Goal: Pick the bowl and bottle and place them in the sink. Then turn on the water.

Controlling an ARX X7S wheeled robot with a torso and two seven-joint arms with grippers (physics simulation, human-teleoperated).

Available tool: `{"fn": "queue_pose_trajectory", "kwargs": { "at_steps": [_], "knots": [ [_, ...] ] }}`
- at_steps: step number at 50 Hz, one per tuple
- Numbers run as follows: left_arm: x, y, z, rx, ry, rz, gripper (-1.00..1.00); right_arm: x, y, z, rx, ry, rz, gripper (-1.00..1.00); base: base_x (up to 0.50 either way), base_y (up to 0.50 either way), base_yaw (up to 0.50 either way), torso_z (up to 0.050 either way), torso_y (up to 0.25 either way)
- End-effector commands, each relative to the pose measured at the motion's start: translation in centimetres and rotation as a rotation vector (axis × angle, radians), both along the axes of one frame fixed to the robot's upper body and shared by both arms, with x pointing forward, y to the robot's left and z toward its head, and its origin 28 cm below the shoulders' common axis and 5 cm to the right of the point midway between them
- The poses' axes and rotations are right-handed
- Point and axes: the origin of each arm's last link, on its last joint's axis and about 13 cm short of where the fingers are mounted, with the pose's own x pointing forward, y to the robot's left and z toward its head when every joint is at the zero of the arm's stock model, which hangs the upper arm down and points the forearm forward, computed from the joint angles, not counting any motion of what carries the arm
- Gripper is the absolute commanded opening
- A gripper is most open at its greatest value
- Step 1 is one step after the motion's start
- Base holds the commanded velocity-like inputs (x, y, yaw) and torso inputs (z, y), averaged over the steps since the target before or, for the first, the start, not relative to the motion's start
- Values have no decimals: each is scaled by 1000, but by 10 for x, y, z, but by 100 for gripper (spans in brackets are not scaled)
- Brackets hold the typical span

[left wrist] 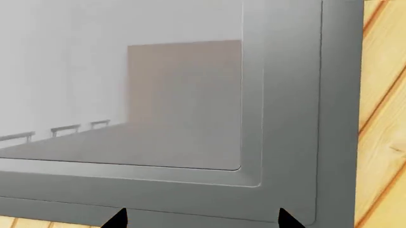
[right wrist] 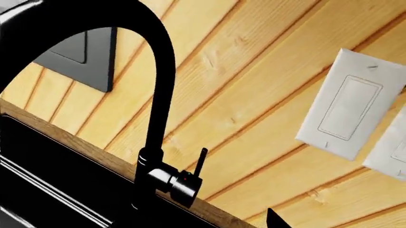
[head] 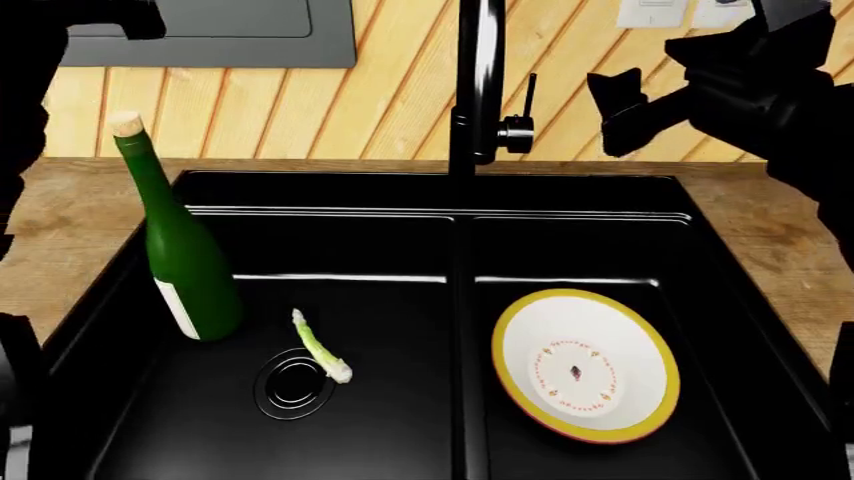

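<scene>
The dark green bottle [head: 180, 250] stands tilted in the left basin of the black sink [head: 334, 180], leaning towards its left wall. The white bowl with a yellow rim [head: 585, 366] lies in the right basin. Behind the divider rises the tall black faucet [head: 478, 90] [right wrist: 161, 95]; its thin side lever [head: 530, 98] [right wrist: 200, 161] points up. No water shows. My right gripper [head: 617, 108] hovers just right of the lever, fingers apart and empty; one fingertip [right wrist: 277, 219] shows in the right wrist view. My left gripper [left wrist: 201, 219] is open and empty, up by the wall.
A small pale green stalk [head: 320, 348] lies beside the left drain [head: 296, 382]. A grey panel [head: 227, 40] [left wrist: 285, 118] hangs on the wooden plank wall at back left. White wall switches [right wrist: 345, 111] sit to the right of the faucet. Wooden counter [head: 67, 230] borders the sink.
</scene>
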Motion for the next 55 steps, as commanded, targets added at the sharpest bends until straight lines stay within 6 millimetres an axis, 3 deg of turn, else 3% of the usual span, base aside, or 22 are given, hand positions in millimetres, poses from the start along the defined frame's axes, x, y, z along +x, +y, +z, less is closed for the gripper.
{"fn": "queue_pose_trajectory", "kwargs": {
  "at_steps": [1, 19, 27, 32, 42, 46, 50, 55],
  "knots": [
    [23, -37, 18, 115, 33, -110, 100, 12, 2, 12, 114, -48, -51, 100, 0, 0, 0, 0, 0],
    [87, -74, 23, 125, 84, -75, 100, 59, 25, 15, 300, -28, -32, 100, 0, 0, 0, 0, 0],
    [89, -80, 20, 131, 92, -50, 100, 84, 36, 10, 333, -8, -28, 100, 0, 0, 0, 0, 0],
    [94, -88, -2, 130, 106, -46, 100, 95, 38, 16, 332, -21, -41, 100, 0, 0, 0, 0, 0],
    [96, -93, -18, 141, 144, -27, 100, 97, 43, 38, 331, -64, -71, 100, 0, 0, 0, 0, 0],
    [96, -93, -18, 142, 146, -19, 100, 97, 45, 39, 335, -63, -88, 100, 0, 0, 0, 0, 0],
    [93, -89, -2, 140, 145, -11, 100, 97, 48, 37, 337, -54, -100, 100, 0, 0, 0, 0, 0],
    [92, -87, 4, 126, 148, -11, 100, 98, 50, 34, 330, -46, -107, 100, 0, 0, 0, 0, 0]
  ]
}}
